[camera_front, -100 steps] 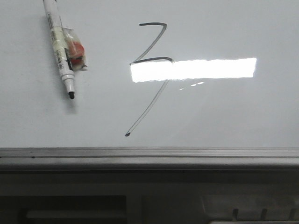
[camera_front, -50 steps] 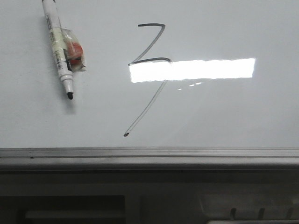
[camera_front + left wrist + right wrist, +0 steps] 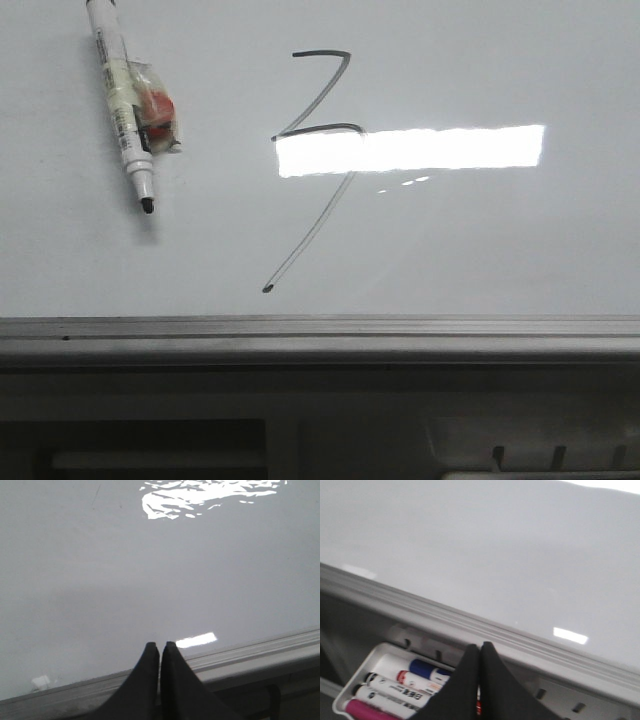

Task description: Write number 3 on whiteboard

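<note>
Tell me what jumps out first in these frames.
The dark number 3 drawn mid-whiteboard, with a bright rectangular glare crossing its middle. An uncapped marker lies at the board's upper left, tip toward the rail. The right wrist view shows a tray of markers below the rail.

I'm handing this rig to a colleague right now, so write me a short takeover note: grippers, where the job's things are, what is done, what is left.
Left gripper: shut, empty, low by the rail of the whiteboard.
Right gripper: shut, holding nothing that shows, over a tray of markers below the rail.
The number 3 is drawn mid-board: flat top stroke, zigzag middle, long diagonal tail ending in a dot; a light glare crosses its middle.
An uncapped marker lies on the board, upper left, tip pointing down, with a small wrapped orange piece beside it.
Done: the writing looks finished.
Left: probably nothing beyond checking the figure; the marker is still uncapped.
</note>
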Robot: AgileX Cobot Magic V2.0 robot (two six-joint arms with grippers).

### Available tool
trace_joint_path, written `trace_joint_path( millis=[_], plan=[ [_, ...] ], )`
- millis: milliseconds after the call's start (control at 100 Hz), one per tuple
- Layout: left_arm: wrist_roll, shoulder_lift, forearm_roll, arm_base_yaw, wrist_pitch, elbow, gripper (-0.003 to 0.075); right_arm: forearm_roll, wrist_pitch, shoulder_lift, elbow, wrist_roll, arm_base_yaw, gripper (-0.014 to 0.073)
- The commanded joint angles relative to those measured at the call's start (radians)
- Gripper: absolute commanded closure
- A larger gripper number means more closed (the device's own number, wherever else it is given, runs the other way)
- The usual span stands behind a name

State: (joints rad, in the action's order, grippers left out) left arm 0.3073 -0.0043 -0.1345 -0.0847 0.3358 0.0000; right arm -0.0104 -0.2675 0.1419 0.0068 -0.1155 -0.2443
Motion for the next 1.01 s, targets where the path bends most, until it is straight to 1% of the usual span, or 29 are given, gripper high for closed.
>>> trace_joint_path(
  millis=[0,110,190,1000],
  plan=[
    [-0.011,-0.025,-0.009,0.005,-0.049,0.011,0.0741,-0.018,-0.004,-0.062,0.031,0.008,0.080,0.0655],
    [-0.011,-0.025,-0.009,0.005,-0.049,0.011,0.0741,-0.018,-0.051,-0.170,0.031,0.008,0.149,0.0655],
    [-0.011,-0.024,-0.011,0.005,-0.049,0.011,0.0741,-0.018,-0.055,-0.159,0.031,0.008,0.167,0.0655],
    [-0.011,-0.024,-0.012,0.005,-0.049,0.011,0.0741,-0.018,-0.053,-0.167,0.031,0.008,0.167,0.0655]
  ],
)
